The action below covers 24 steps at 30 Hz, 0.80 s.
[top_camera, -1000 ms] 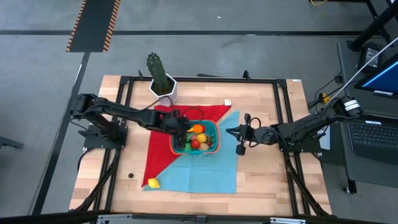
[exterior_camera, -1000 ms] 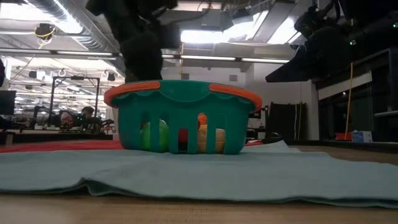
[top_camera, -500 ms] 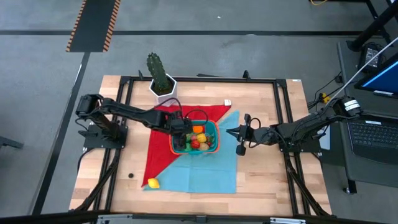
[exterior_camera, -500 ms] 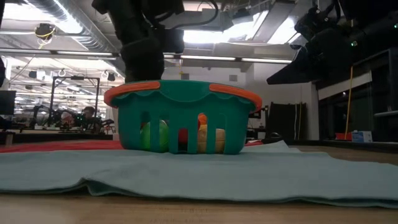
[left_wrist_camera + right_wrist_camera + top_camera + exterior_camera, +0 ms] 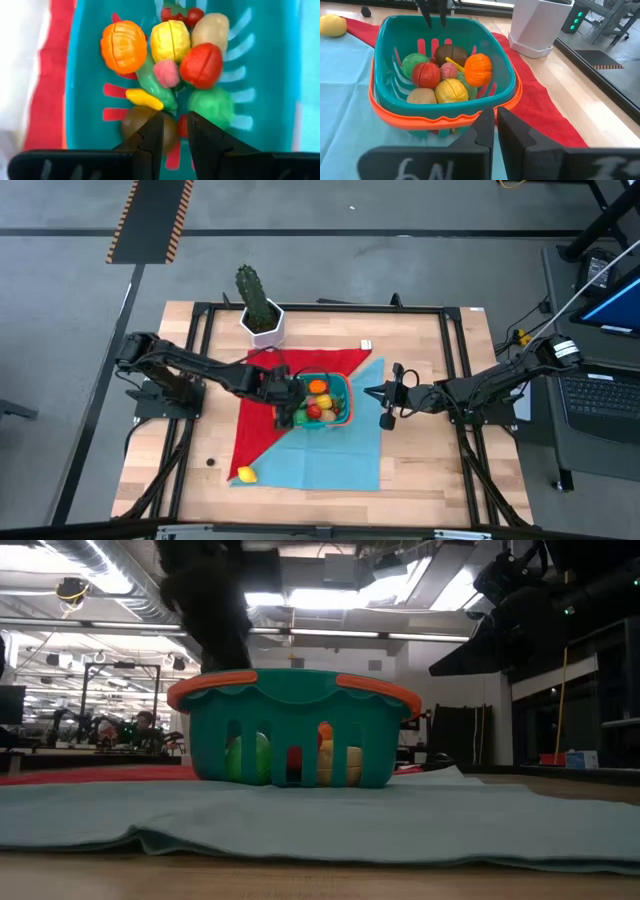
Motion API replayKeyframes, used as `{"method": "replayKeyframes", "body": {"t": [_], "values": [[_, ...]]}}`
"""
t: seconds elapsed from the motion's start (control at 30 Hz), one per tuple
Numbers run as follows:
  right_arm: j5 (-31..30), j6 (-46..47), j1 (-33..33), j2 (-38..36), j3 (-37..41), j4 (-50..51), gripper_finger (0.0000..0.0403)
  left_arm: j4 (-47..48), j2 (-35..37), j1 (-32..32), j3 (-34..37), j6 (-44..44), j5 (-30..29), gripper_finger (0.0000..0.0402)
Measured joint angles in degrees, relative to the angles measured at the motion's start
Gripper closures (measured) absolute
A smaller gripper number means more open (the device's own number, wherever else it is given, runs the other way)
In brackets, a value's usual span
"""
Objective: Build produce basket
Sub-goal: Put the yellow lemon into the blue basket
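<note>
Yellow plastic, one piece of it — a toy lemon [image 5: 245, 473] — lies alone at the near-left corner of the blue cloth [image 5: 335, 455], well apart from everything else; judged from the task, it is the item outstanding. Beside it, further left on the bare table [image 5: 180, 450], sits a small dark object [image 5: 211, 462] I cannot identify.

Moving right, the left gripper [image 5: 287, 402] hangs over the left end of the basket [image 5: 347, 392]. Its wrist view shows the fingers [image 5: 150, 137] parted by a narrow gap with nothing between them; a brown piece [image 5: 136, 122] lies directly beneath, released or merely under the tips — I cannot tell which.

The basket rests on the red cloth [image 5: 255, 430] where it meets the blue one, holding the produce [image 5: 442, 75]: orange, yellow, red, green, pink and brown pieces, piled loosely and below the orange rim.

Recommendation for the step in hand: lift the left gripper straight up, clear of the rim, before any sideways travel, so the tips do not catch the slotted wall or drag the basket across the cloth. Then approach the lemon from above, with fingers wide.

At the right, the right gripper [image 5: 388, 402] waits beside the basket, fingers pressed together and empty.
</note>
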State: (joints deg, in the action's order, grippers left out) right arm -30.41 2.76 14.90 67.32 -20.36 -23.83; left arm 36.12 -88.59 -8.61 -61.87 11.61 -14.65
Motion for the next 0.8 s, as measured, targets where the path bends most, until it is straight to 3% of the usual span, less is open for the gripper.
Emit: {"method": "replayKeyframes", "body": {"t": [0.23,0.53,0.8], "values": [[0.0,0.0,0.0,-0.02,0.0,-0.37,0.0377,2.81,4.96,-9.71,-0.02,5.97,-11.18,0.0339],[0.0,0.02,0.0,-0.02,0.0,-0.8,0.0377,4.02,7.05,-20.63,-0.02,15.95,-11.6,0.0358],[0.0,0.0,0.0,-0.02,0.0,-2.34,0.0377,4.19,7.05,-23.51,-0.02,19.27,-11.61,0.0371]]}}
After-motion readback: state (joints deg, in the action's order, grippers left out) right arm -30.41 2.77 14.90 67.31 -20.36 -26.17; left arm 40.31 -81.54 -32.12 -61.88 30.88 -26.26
